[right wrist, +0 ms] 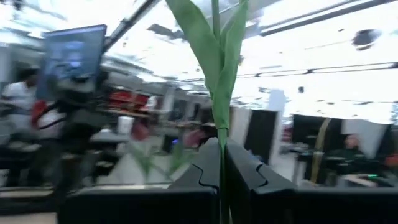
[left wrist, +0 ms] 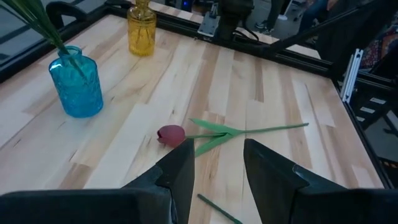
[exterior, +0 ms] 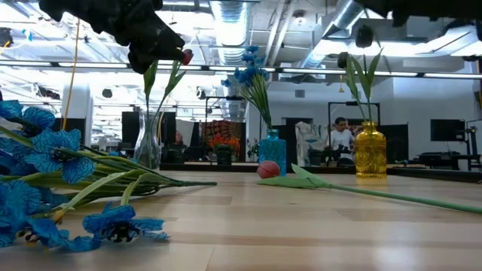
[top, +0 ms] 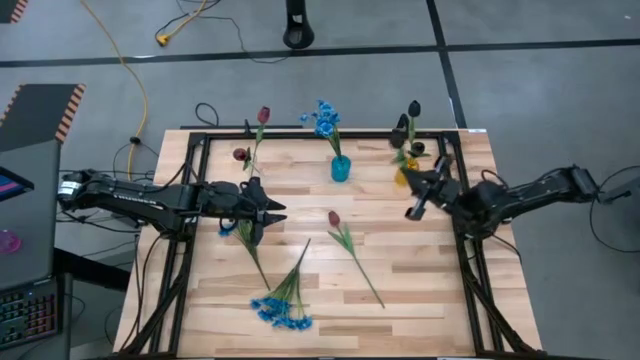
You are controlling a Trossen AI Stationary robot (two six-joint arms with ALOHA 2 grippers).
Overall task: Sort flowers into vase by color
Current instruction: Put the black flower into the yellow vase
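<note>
A red tulip [top: 334, 218] lies on the table's middle. A bunch of blue flowers [top: 282, 308] lies near the front edge. More blue flowers [top: 325, 118] stand in a blue vase [top: 341, 168]. A near-black tulip [top: 413, 108] stands in a yellow vase [exterior: 369, 152]. A red tulip [top: 263, 115] stands in a clear vase [exterior: 149, 143]. My left gripper [left wrist: 217, 149] hovers open above the table, pointing at the lying red tulip [left wrist: 171, 134]. My right gripper [right wrist: 221, 146] is raised beside the yellow vase and is shut on a green flower stem. My right gripper pinches a thin green stem [right wrist: 220, 134] between its two shut fingers. The stem runs in line with the fingers. Two long leaves [right wrist: 214, 56] rise past the fingertips. The blossom lies outside the wrist view, so I cannot tell which flower this is.
A black metal frame [top: 200, 135] runs along the table's left, far and right edges. Bare wood lies between the blue vase and the lying tulip. A person sits in the room behind the table.
</note>
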